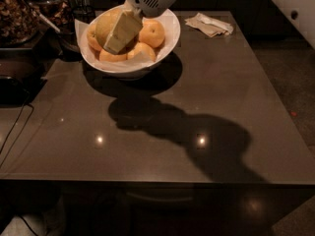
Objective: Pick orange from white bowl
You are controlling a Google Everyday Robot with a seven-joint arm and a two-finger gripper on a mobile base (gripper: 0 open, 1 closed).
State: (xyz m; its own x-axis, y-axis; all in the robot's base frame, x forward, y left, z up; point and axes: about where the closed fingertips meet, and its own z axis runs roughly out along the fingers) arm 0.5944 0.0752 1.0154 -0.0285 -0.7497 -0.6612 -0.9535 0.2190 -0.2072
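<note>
Gripper [110,36] hung over white bowl [170,31], far left on table [206,87]; jaws clamped on the orange [104,23], one pale finger [121,30] across its front; smaller fruits [152,33] below it.

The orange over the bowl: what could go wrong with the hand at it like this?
The orange is big and round, so it may slip from the hand.
Smaller fruits lie below it; a bump may roll them out.
The hand hangs near the bowl rim and could knock it.

The orange [103,24] is seemingly clasped between the jaws of the gripper [113,39]; the white bowl [170,31] is seen just below them.
</note>
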